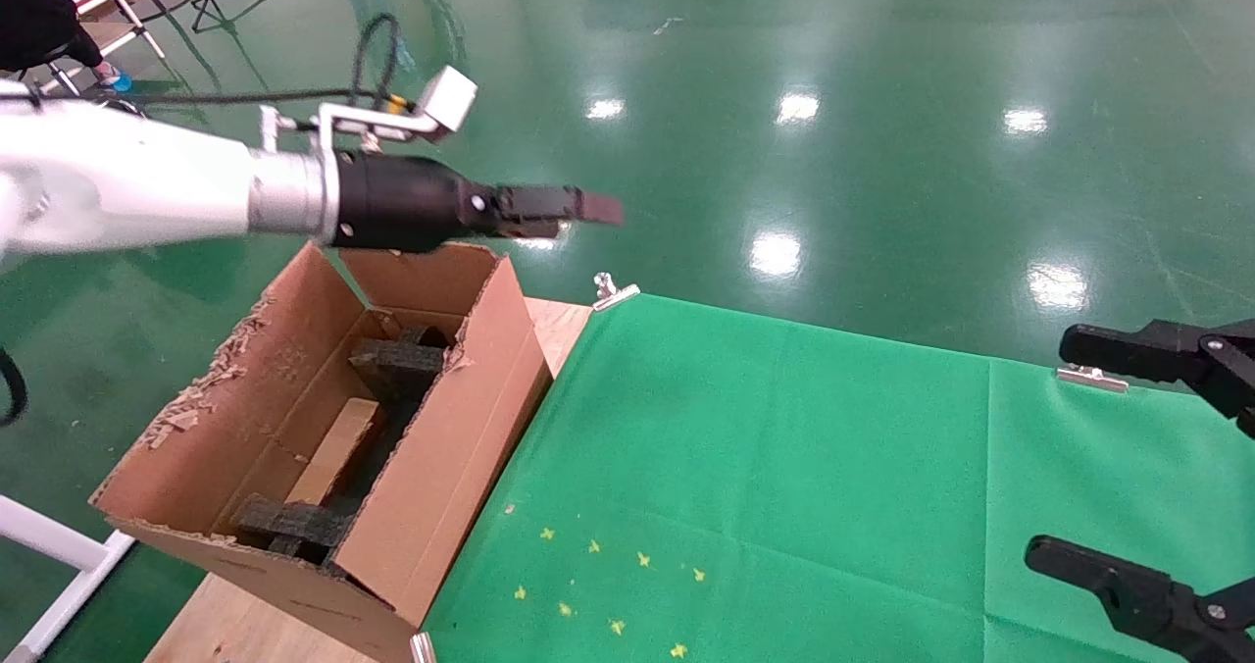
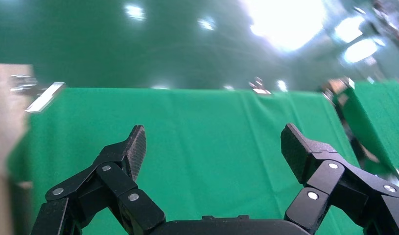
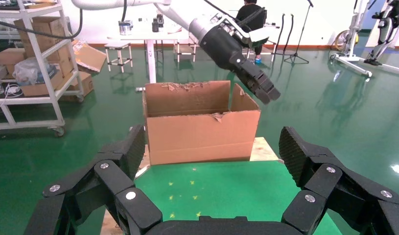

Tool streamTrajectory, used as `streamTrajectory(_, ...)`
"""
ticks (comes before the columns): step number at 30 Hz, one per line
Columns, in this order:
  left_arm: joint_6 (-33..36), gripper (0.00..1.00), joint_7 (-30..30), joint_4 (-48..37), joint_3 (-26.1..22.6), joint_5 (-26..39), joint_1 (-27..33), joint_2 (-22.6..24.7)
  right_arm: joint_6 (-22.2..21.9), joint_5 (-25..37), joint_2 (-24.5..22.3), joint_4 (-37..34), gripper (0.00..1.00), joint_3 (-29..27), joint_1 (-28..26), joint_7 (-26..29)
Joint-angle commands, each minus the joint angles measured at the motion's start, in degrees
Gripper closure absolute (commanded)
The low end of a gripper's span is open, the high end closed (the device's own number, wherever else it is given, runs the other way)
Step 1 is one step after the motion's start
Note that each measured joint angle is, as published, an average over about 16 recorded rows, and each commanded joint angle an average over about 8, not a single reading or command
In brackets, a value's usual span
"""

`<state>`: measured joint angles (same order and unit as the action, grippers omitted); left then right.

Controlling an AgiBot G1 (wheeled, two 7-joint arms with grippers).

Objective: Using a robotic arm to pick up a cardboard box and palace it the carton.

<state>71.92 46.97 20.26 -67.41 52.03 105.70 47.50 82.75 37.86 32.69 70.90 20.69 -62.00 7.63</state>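
The carton [image 1: 446, 467] stands open at the table's left end, with ragged flaps and black foam pieces [image 1: 397, 361] inside. The cardboard box [image 1: 333, 450], slim and tan, lies inside the carton between the foam pieces. My left gripper [image 1: 578, 209] on the white robotic arm [image 1: 127, 192] hovers above the carton's far end, pointing out over the table. It is open and holds nothing [image 2: 214, 147]. My right gripper [image 1: 1057, 445] hovers open and holding nothing at the table's right edge. In the right wrist view it [image 3: 213, 147] faces the carton [image 3: 202, 129] and the left gripper [image 3: 260, 87].
A green cloth [image 1: 784, 467] with small yellow star marks [image 1: 593, 545] covers the table. Metal clips [image 1: 613, 292] hold it at the edges. Bare wood [image 1: 559, 325] shows beside the carton. A shelf trolley with boxes [image 3: 28, 73] stands on the floor beyond.
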Motion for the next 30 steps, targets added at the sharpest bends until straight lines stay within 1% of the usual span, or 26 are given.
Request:
streamTrajectory(1, 0.62, 0.00, -1.63, 2.40, 2.32, -0.46, -1.99, -0.56, 0.00, 0.00, 0.00, 0.00, 0.00, 0.00, 0.00, 0.00)
streamTrajectory(30, 9.54, 0.00, -25.09, 36.94, 35.61, -7.05, -30.58, -8.65, 0.00, 0.00, 0.00, 0.00, 0.00, 0.00, 0.00, 0.00)
